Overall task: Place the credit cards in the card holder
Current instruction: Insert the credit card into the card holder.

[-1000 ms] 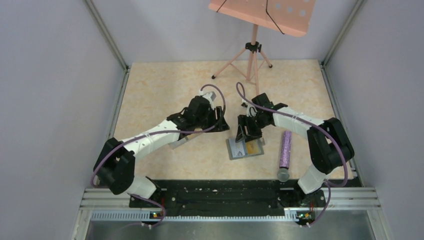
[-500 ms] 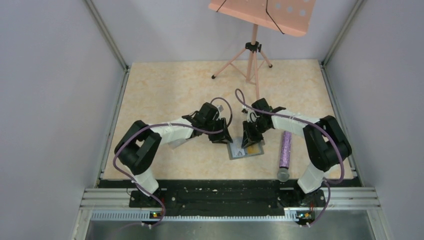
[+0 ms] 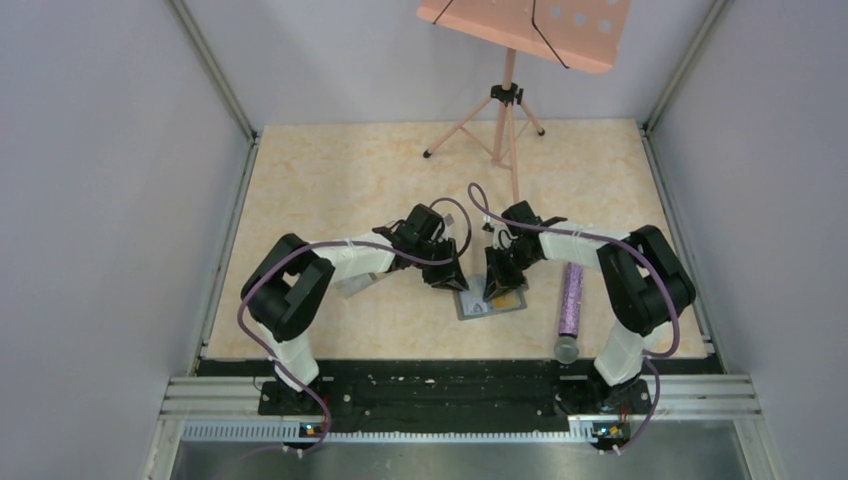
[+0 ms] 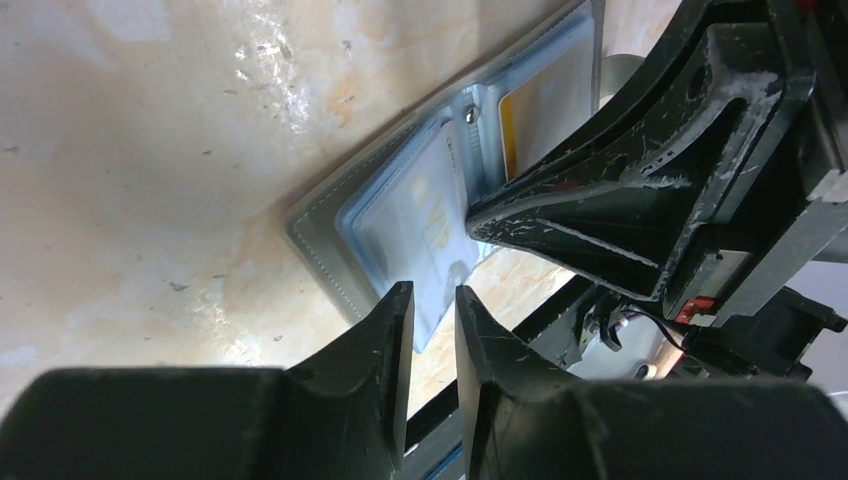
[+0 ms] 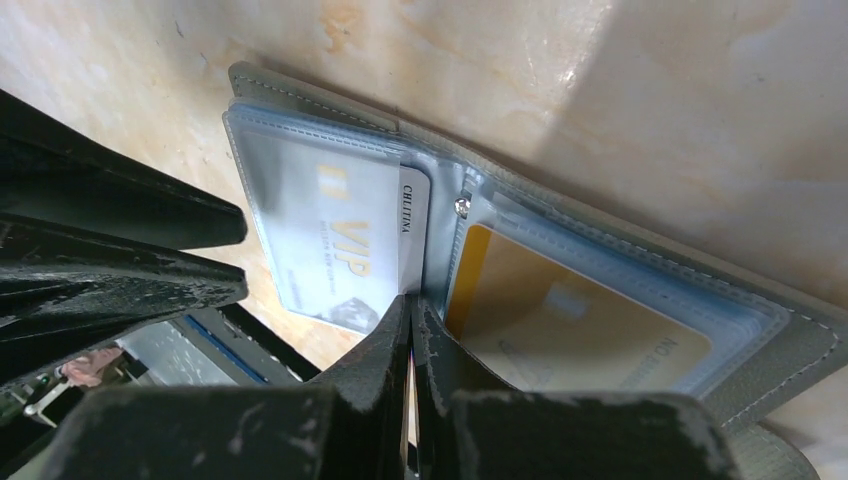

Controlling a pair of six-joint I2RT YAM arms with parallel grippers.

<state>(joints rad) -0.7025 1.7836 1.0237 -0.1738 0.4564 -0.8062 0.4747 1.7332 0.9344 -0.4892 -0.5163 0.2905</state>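
The card holder [image 3: 478,303] lies open and flat on the table [image 3: 330,170], towards the near edge and a little right of centre, with both arms bent in over it. Its grey stitched cover faces down and its clear pockets face up. A whitish card [image 5: 330,240] with gold lettering sits in the left pocket, its right edge poking out past the pocket mouth towards the spine. A yellow card [image 5: 570,310] lies inside the right pocket, its left edge poking out past the pocket mouth. The right gripper [image 5: 412,312] points down at the spine, its tips just beside the near corner of the whitish card. Its fingers are drawn together with only a sliver between them, and I cannot tell whether anything is pinched there. The left gripper [image 4: 431,300] hangs at the left edge of the holder, its fingers a narrow gap apart and holding nothing. A purple tube [image 3: 571,298] lies on the table to the right of the holder, apart from it. A pink music stand [image 3: 525,25] stands at the far side.
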